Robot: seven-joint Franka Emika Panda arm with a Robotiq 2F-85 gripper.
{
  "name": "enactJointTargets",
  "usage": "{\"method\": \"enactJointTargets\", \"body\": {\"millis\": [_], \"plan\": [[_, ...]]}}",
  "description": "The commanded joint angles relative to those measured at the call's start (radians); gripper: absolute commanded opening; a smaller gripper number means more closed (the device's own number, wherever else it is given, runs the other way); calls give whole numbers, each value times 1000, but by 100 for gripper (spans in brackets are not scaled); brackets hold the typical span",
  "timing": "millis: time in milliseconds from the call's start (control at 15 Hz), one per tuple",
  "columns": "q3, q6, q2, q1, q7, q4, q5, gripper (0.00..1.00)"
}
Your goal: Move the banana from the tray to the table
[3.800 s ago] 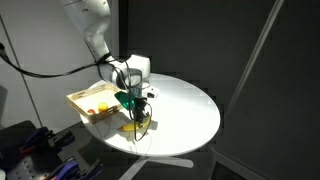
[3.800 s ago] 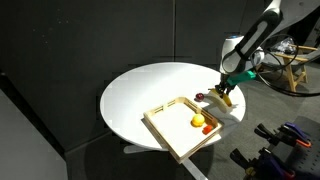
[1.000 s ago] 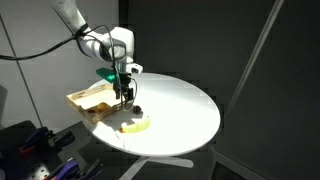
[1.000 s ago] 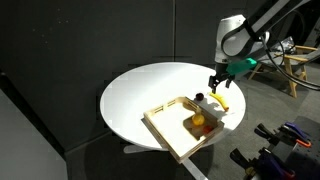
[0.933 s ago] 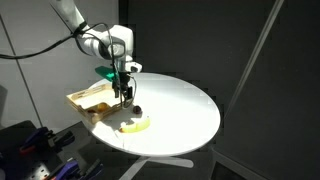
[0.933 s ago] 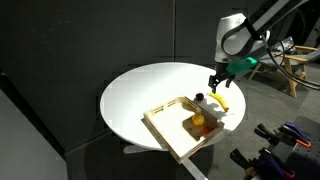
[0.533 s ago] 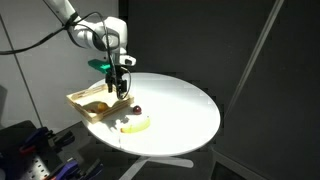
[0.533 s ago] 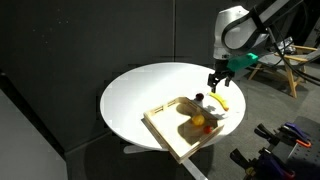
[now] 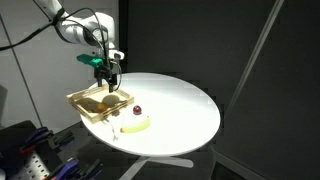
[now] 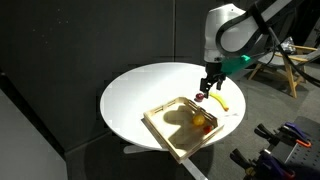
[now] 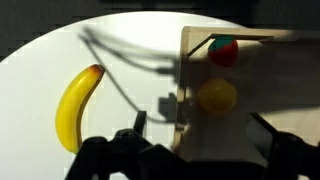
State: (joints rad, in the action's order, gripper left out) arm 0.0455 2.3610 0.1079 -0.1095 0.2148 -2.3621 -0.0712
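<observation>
The yellow banana lies on the white round table, just outside the light wooden tray. My gripper hangs open and empty above the tray's edge, off to the side of the banana and well above it. In the wrist view the banana lies left of the dark fingers, apart from them.
A rounder orange-yellow item and a red piece sit in the tray. A small dark red object rests on the table beside the tray. The tray reaches the table's rim.
The open gripper has risen from the table and swung away from the banana to above the tray. The banana stays where it lay on the table.
</observation>
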Motion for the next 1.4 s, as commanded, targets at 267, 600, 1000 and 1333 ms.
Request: {"method": "enactJointTargets", "body": {"millis": [267, 600, 1000, 1333], "plan": [[56, -5, -5, -52, 67, 6, -21, 100], [64, 1, -34, -71, 181, -10, -19, 100], [67, -47, -109, -68, 288, -44, -41, 100], [76, -127, -191, -57, 273, -73, -33, 100]]}}
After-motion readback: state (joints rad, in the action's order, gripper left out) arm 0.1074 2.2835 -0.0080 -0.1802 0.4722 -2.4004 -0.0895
